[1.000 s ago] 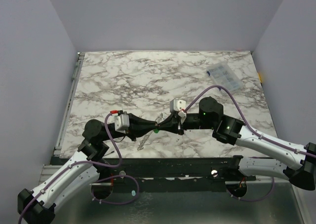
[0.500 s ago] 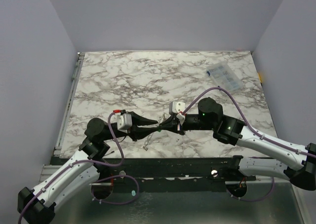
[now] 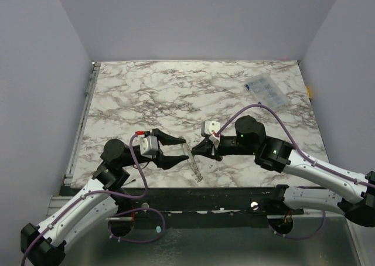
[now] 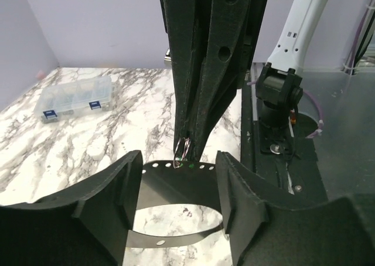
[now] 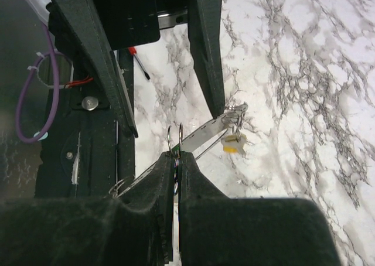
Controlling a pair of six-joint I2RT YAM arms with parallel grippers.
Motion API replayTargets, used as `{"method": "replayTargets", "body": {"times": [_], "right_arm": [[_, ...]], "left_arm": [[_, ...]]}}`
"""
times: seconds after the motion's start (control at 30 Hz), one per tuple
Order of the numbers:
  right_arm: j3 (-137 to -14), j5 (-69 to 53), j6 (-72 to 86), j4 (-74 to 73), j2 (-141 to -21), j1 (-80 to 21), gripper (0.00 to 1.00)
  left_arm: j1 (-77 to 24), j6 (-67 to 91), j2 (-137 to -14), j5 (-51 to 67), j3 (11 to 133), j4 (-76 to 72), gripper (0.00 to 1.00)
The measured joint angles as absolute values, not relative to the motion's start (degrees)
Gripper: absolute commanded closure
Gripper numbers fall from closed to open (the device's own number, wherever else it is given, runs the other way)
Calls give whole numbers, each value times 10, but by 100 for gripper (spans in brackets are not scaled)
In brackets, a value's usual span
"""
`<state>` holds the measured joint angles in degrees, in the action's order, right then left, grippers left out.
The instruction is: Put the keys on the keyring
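Note:
My right gripper (image 3: 195,149) is shut on the small split ring (image 5: 174,138) of the keyring and holds it well above the marble table. A grey perforated metal strip (image 5: 203,133) hangs from that ring; in the top view the strip (image 3: 194,165) slants toward the near edge. The yellow key (image 5: 233,144) dangles at the strip's far end. Only a green fleck (image 4: 188,165) of the other key shows at the ring. My left gripper (image 3: 182,151) is open, facing the right one, and holds nothing. In the left wrist view its jaws (image 4: 179,181) stand either side of the looped strip (image 4: 176,187).
A clear plastic organiser box (image 3: 265,90) lies at the far right of the table and shows in the left wrist view (image 4: 73,96). The table's near edge (image 3: 193,188) is just below the grippers. The right arm's base (image 4: 281,96) stands beyond that edge.
My left gripper has opened. The hanging strip has swung right, under the right gripper, which stays shut on the ring.

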<state>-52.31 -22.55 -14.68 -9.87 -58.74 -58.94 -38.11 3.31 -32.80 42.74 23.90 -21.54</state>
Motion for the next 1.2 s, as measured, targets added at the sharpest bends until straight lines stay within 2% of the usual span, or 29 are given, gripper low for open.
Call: {"method": "replayTargets", "body": {"times": [0.17,0.63,0.8,1.2], "right_arm": [[-536,-223,-147,-138,-589,-589,99],[-602,-195,-150,-271,-611,-589,99],[-605,-187,-151,-299,-627,-589,99],[-618,-187,-151,-304,-631,-590,99]], "left_arm": [[-381,11,-332,426,257,-187,37],[-391,-11,-406,458,299,-148,51],[-400,-14,-413,467,307,-144,55],[-426,-26,-435,467,307,-136,58]]}}
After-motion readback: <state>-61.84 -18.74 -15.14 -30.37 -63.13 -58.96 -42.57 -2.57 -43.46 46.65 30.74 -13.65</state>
